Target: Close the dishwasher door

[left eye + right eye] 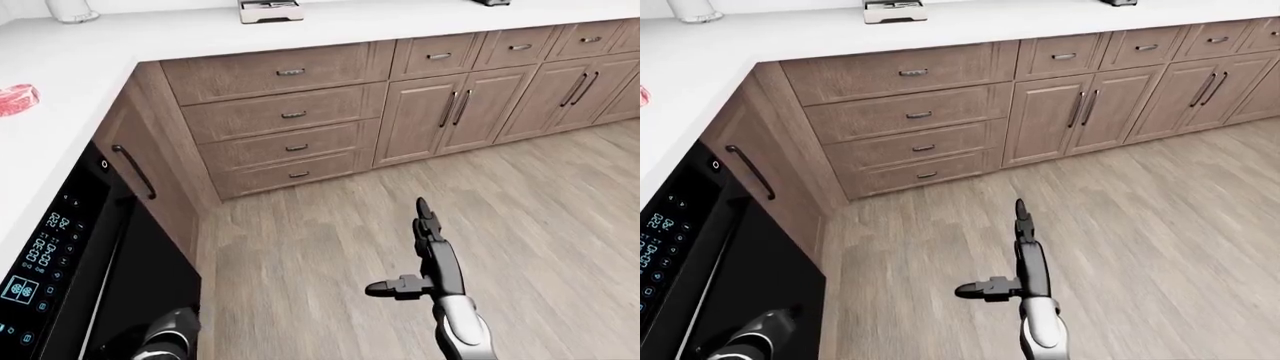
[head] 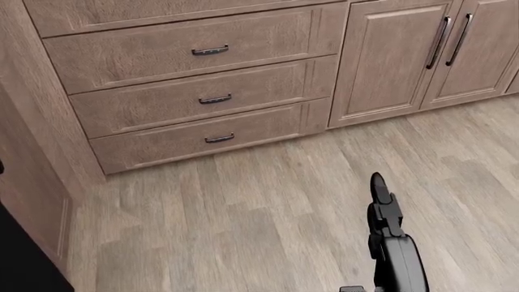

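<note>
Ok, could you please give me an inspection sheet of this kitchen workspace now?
Surface: white countertop; pale wooden floor.
Job's things: black dishwasher with lit panel at the view's left; door position unclear.
Clutter: red raw meat and a metal item on the countertop.
Hands: right hand open, above the floor, touching nothing; left arm low beside the dishwasher, its hand unclear.
Cables: nothing seen.
Surroundings: brown wooden drawers and cabinet doors.
</note>
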{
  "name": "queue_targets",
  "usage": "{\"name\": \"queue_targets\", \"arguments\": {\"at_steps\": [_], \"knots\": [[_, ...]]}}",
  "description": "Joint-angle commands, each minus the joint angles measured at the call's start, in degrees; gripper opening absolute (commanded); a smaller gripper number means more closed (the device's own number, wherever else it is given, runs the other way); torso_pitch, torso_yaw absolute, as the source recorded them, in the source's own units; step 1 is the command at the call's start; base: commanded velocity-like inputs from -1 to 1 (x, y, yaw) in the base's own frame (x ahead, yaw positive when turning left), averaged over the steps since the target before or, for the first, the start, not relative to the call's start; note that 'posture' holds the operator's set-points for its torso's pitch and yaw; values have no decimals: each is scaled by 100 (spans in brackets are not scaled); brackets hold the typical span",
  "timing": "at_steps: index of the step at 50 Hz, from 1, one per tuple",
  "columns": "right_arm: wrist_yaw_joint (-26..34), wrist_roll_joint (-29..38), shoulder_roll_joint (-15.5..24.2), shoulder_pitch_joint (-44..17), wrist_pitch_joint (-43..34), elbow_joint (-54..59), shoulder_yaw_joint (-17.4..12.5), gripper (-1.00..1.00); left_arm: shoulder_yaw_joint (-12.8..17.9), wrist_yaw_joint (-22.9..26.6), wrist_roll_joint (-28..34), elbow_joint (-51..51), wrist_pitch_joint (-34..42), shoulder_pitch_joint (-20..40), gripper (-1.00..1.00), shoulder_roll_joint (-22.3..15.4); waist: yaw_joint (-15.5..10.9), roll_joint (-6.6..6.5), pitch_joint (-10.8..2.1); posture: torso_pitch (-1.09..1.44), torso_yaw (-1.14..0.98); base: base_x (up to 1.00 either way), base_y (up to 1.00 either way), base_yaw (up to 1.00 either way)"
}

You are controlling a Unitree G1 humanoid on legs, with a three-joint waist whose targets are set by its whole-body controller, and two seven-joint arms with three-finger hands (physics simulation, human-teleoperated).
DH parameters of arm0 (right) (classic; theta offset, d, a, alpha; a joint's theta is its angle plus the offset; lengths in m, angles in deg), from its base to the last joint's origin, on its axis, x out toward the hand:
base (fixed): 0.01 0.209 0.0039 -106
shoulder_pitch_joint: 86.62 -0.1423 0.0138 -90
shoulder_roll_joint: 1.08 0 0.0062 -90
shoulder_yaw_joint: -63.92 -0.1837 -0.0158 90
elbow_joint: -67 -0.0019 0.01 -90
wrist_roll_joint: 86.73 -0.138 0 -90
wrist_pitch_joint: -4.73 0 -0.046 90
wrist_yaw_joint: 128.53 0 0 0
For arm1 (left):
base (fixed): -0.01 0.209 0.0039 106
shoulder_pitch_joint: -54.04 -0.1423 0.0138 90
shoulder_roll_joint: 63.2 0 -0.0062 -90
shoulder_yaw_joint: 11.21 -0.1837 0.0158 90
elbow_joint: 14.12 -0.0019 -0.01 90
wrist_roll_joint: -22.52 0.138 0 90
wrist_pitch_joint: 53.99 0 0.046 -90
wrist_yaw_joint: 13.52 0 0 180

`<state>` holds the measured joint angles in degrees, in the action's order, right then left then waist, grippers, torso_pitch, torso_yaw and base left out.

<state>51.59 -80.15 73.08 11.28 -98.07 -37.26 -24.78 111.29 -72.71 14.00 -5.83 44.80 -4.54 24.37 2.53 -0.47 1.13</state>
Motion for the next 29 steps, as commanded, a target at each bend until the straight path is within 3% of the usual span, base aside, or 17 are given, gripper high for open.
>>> {"name": "queue_targets", "arguments": {"at_steps": [1, 29], "knots": [[-12, 5, 5, -96, 152, -236, 0, 100, -59, -488, 170, 259, -238, 118, 100, -297, -40, -116, -116, 0, 0, 0, 0, 0], [-25, -3, 7, -131, 238, -100, -8, 100, -37, -545, 0, 260, -184, 168, 100, -501, -24, -125, -114, 0, 0, 0, 0, 0]]}}
